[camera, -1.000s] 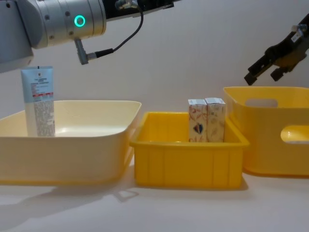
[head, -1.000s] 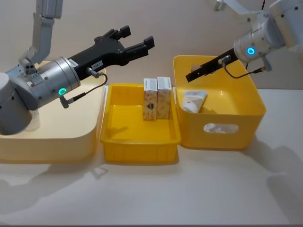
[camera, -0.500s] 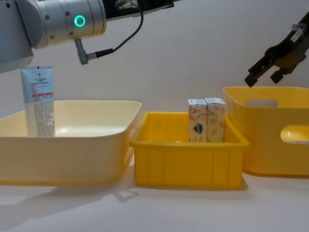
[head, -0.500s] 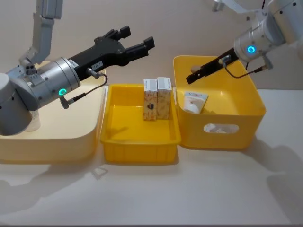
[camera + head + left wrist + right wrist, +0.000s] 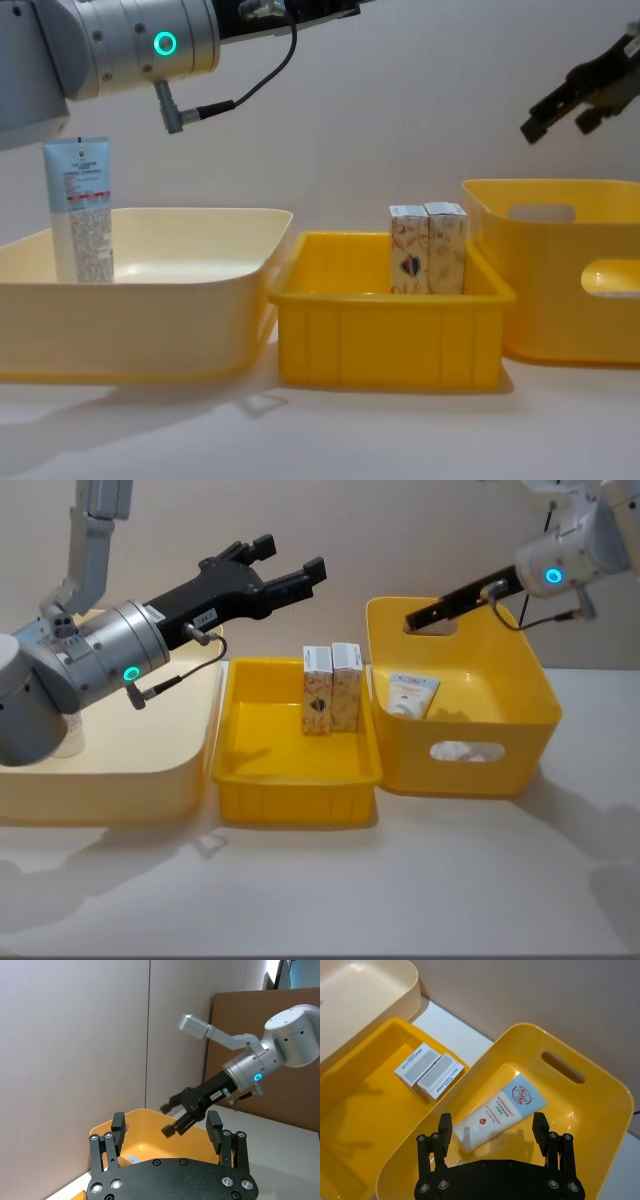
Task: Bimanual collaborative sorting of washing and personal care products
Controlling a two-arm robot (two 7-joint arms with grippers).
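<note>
Change since earlier: right gripper [image 5: 418, 619] rises from the deep yellow bin [image 5: 520, 730], empty, now above its far rim; left arm and all products but the tube in that bin, now settled flat, sit unchanged.
Cream bin [image 5: 190, 770]: at the bench's left end; one blue-and-white tube [image 5: 80, 210] stands upright at its left side.
Deep yellow bin: at the right end; a second tube [image 5: 497, 1112] lies flat on its floor toward the wall nearest the tray.
Shallow yellow tray [image 5: 250, 780]: between the two bins; two cartons [image 5: 332, 687] stand upright, touching each other, against its far right corner.
Left gripper [image 5: 285, 570]: hovers above the tray's far edge, fingers spread wide, holding nothing.
Right gripper: fingers parted wide, gripping nothing, poised over the lying tube.
Step in hand: likely a lift clear of the deep bin, tube left inside.
Doing it well: rise straight until the fingers clear the rim and handle slot, then swing away without crossing the left arm's path over the tray.
</note>
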